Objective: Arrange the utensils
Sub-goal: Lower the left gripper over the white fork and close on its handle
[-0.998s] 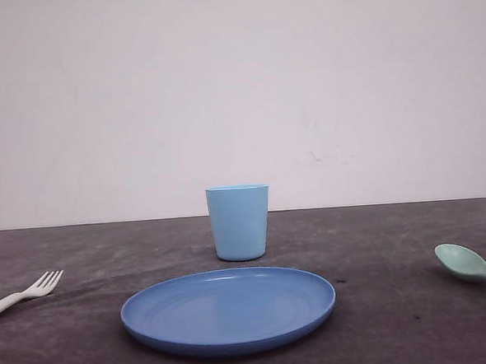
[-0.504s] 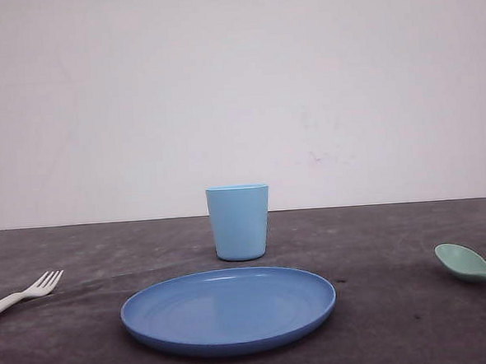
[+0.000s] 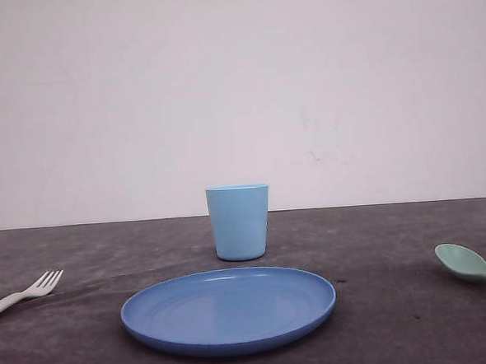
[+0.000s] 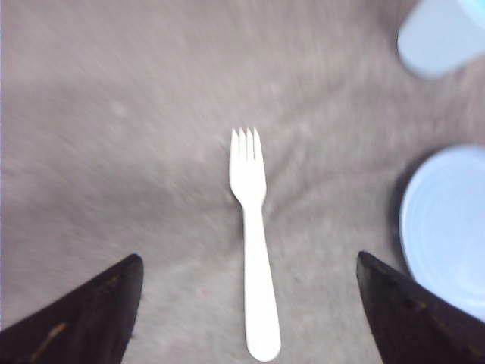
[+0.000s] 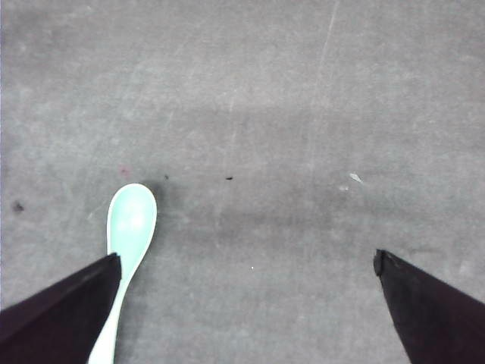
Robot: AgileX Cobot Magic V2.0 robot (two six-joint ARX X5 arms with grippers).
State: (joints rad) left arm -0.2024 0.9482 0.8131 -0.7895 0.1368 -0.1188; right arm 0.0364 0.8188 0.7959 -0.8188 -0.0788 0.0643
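A white four-tined plastic fork point(image 3: 25, 293) lies flat at the front view's left edge, handle cut off; a smooth mint-green oval-bowled spoon point(image 3: 471, 266) lies at the right edge. Both rest on the mottled grey tabletop point(image 3: 399, 304). Left fingers point(image 4: 83, 318) and right fingers point(image 5: 436, 311) are spread apart, empty.

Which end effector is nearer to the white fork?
Left. The left end effector hangs open above the fork, which lies between its fingers. The right end effector is over the spoon, on the table's right side.
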